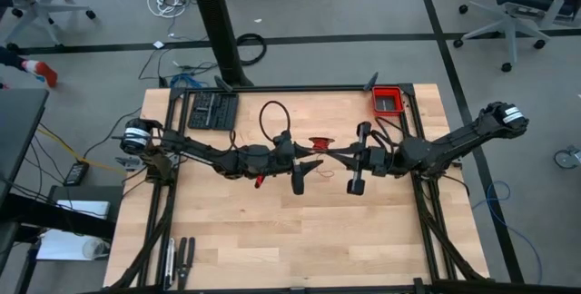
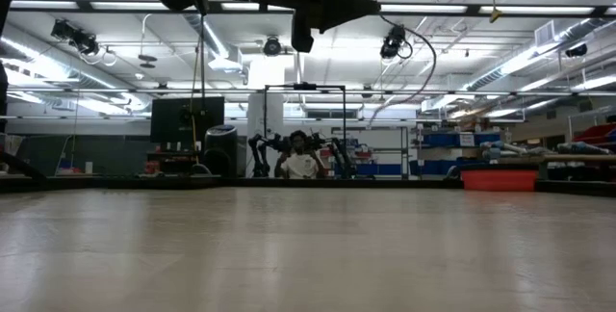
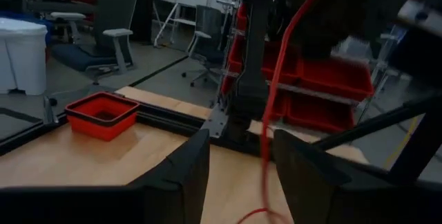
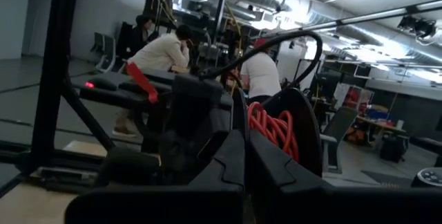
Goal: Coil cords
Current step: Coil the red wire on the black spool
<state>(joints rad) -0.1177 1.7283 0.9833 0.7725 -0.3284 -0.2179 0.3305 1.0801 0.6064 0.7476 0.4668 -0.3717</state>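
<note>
Hovering mid-table, right pincer [image 1: 338,151] pinched on red cord [image 1: 320,142]; left pincer [image 1: 313,162] spread.

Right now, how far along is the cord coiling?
Partly done: a small red coil hangs in the air between the two grippers, above the table. In hand: the right gripper is shut with red loops bunched beside its fingers; the left gripper is open, a loose strand running between its fingers. Left: winding in that strand.
</note>
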